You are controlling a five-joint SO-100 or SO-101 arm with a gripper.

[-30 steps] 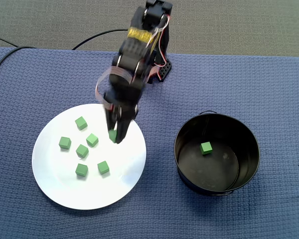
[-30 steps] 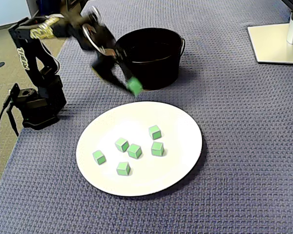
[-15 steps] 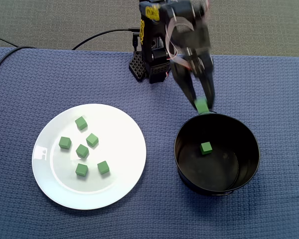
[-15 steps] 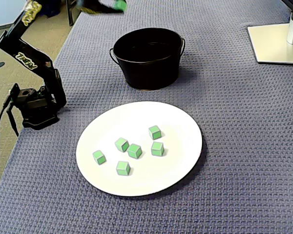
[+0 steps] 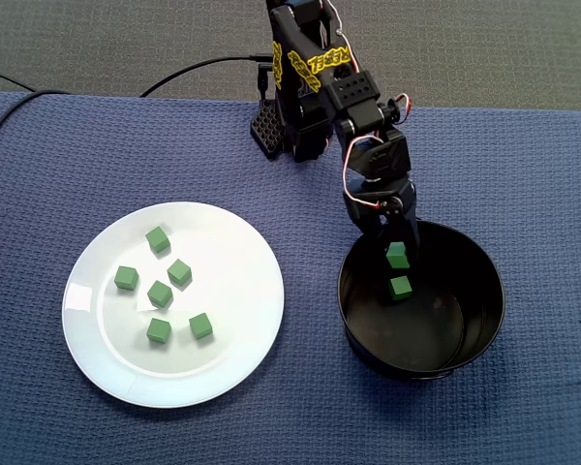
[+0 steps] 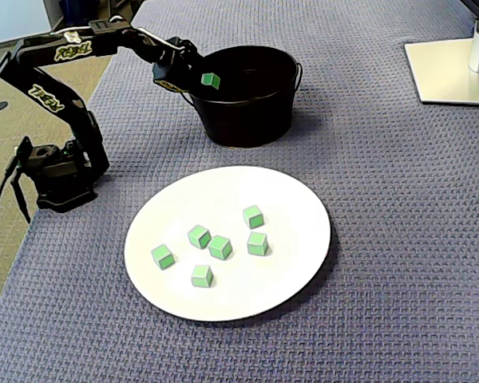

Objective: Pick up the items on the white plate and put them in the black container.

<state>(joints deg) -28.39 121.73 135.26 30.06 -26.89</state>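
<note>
Blue cloth (image 5: 523, 174). Gripper (image 5: 396, 250) clamped on cube (image 5: 397, 258) above container (image 5: 486, 320) arm-side edge. Second cube (image 5: 400, 287) inside; six cubes (image 5: 160, 293) on plate (image 5: 232, 360) pending.

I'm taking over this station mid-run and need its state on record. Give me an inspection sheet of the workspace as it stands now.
Surface: blue woven cloth covers the table and lies flat.
Job's things: white plate holds six green cubes. The black container has one loose cube on its floor.
Clutter: a white stand base sits on the cloth's corner.
Gripper: the gripper is over the container's near rim, closed on a held cube.
Cables: a black cable runs to the arm's base, and another crosses the cloth's edge.
Surroundings: grey carpet beyond the table.
</note>
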